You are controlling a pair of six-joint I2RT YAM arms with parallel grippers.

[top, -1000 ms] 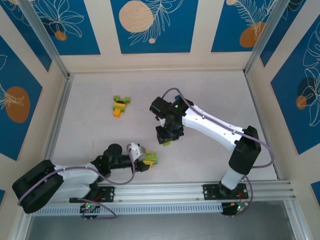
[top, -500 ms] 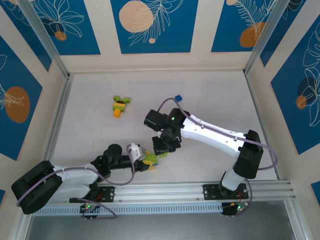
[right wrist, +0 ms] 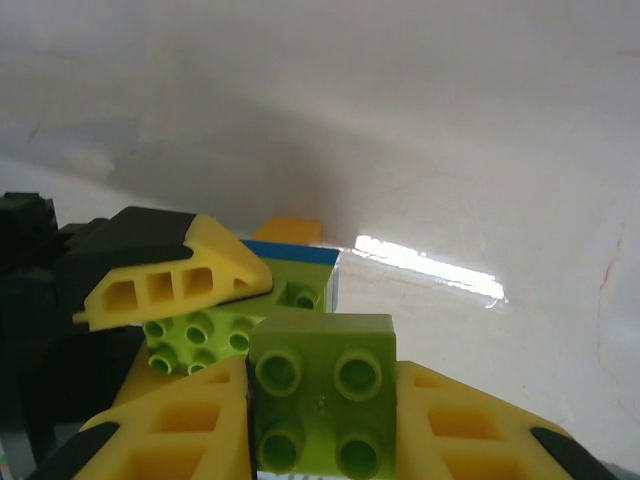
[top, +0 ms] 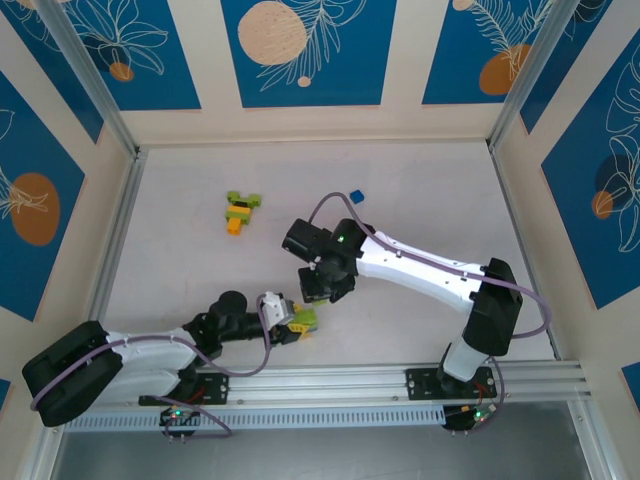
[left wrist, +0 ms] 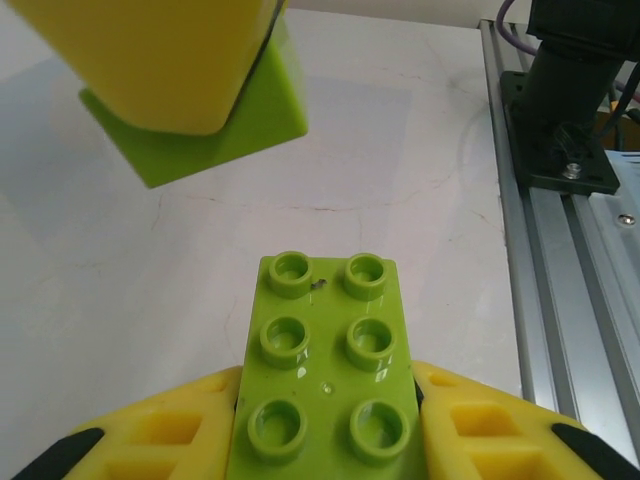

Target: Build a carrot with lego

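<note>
My left gripper [left wrist: 325, 372] is shut on a long lime green lego brick [left wrist: 322, 360], studs up, low over the table near the front rail; from above that brick [top: 305, 320] pokes out of the gripper [top: 289, 318]. My right gripper [right wrist: 322, 368] is shut on a square four-stud lime green brick [right wrist: 322, 400] and hovers just up and right of the left one [top: 321, 290]. In the left wrist view its yellow finger [left wrist: 160, 60] and brick [left wrist: 250, 115] hang at top left, apart from the long brick. A blue edge and some orange show under the left gripper's brick [right wrist: 195, 340].
A small cluster of lime green and orange bricks [top: 240, 211] lies at the far left of the table. A single blue brick [top: 355, 197] lies at the back middle. The metal rail [left wrist: 570, 260] and the right arm's base [top: 460, 375] run along the near edge.
The right arm has swung down and left with its square brick, ending close above the left gripper. The left gripper has closed tighter on the long brick.
</note>
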